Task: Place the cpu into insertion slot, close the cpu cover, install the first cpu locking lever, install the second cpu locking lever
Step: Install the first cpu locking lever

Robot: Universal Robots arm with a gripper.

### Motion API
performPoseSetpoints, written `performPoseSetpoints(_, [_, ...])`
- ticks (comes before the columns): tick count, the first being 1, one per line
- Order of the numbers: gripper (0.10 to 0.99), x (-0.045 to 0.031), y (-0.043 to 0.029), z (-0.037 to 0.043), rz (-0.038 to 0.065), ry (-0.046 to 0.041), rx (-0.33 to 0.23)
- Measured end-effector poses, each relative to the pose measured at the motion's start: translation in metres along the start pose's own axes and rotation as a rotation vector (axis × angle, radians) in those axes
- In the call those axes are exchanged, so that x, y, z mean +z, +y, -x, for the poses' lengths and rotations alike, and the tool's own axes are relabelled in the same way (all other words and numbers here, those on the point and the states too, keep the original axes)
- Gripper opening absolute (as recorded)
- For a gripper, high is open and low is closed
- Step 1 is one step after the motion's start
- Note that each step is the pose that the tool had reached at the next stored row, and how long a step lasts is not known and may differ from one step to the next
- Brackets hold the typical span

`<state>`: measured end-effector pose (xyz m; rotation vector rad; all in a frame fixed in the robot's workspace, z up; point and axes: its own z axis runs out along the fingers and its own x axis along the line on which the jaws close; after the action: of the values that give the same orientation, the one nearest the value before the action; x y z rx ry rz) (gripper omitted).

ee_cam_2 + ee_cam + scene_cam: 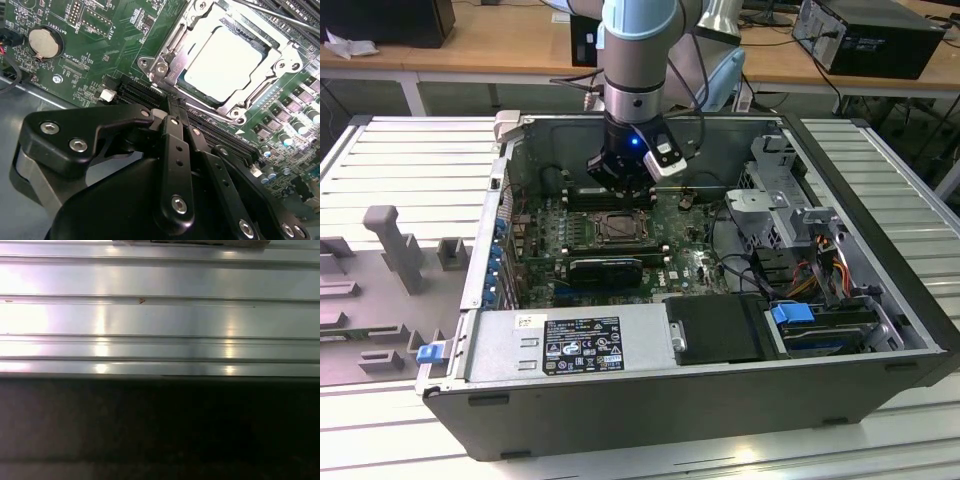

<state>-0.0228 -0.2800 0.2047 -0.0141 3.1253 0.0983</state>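
Note:
In the second wrist view the pale silvery cpu lies flat in the insertion slot on the green motherboard. The silvery cpu cover lies down over the chip's edges, and the chip shows through its cut-out centre. One thin locking lever runs along the socket side nearest my fingers. My gripper is shut with nothing in it, its tips just off that side's corner. In the exterior view the gripper hangs inside the open computer case just behind the socket.
The case walls ring the board. A labelled power supply sits at the front and drive bays with cables on the exterior view's right. A coin battery and black slots lie near the socket. Grey fixtures stand on the ribbed table.

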Motion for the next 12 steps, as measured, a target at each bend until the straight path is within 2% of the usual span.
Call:
performPoseSetpoints(5, [0.106,0.0007,-0.0003,-0.0001,-0.006,0.0001,0.0])
performPoseSetpoints(12, [0.106,0.0014,-0.0019,-0.0001,-0.007,0.0,0.0])
